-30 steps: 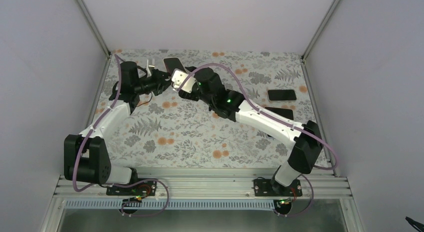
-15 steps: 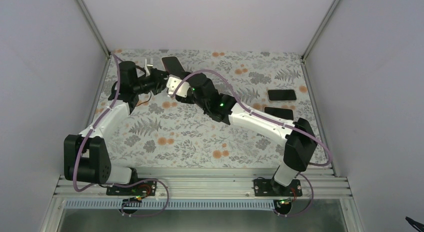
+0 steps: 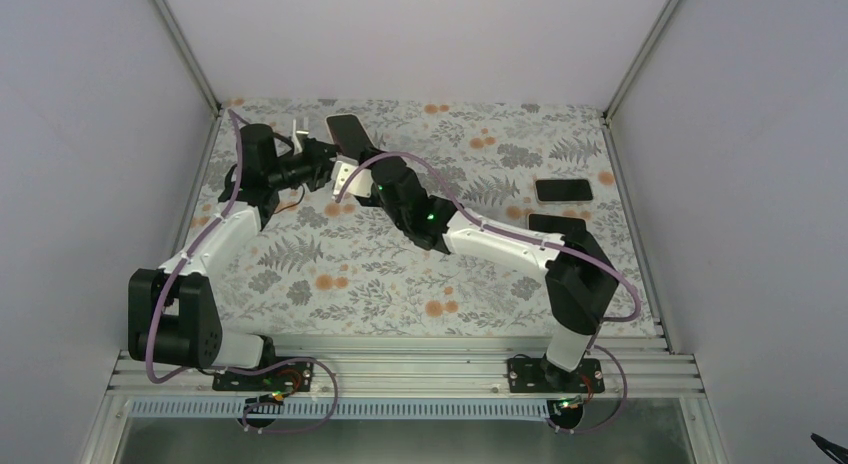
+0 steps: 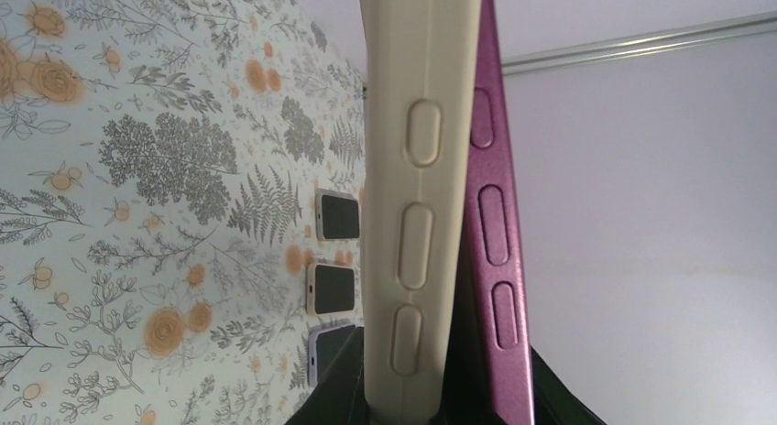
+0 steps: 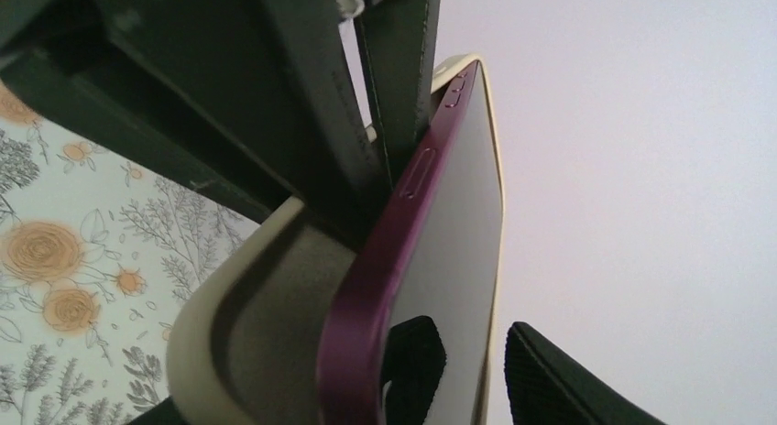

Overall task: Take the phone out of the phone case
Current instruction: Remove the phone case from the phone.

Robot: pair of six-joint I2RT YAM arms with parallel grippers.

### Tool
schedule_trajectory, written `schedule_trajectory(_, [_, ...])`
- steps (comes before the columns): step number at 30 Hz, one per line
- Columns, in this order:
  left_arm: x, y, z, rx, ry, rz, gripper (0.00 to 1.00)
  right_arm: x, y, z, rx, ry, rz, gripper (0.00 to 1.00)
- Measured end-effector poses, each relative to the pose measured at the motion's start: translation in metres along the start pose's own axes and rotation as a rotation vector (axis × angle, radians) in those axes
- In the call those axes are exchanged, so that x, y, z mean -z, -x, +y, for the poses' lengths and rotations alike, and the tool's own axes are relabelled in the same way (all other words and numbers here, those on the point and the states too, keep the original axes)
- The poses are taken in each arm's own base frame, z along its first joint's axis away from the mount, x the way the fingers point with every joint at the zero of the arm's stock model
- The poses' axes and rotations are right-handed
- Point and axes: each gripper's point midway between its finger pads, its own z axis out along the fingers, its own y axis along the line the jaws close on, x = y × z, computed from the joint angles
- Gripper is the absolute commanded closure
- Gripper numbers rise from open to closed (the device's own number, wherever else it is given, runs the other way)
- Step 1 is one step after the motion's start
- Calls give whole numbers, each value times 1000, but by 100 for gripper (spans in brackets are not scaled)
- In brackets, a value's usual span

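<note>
Left arm (image 3: 215, 234): reaching over the counter, left of centre.
Left fingers (image 4: 334, 393): pressed tight, apparently pinching the case (image 4: 421, 168).
Right fingers (image 5: 550, 379): spread, straddling the phone's (image 5: 449, 251) edge.
Phone: aloft, partly out of the case.

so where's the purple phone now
Top view, left of centre over the table: the phone is held up where the left arm and right arm meet, partly out of its cream case.
</note>
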Motion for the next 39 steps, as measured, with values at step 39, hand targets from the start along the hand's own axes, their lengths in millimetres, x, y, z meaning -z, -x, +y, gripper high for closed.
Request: schedule_trajectory(39, [1,0,10,22,25,6,98,17,21,-11,-97,53,-79,51])
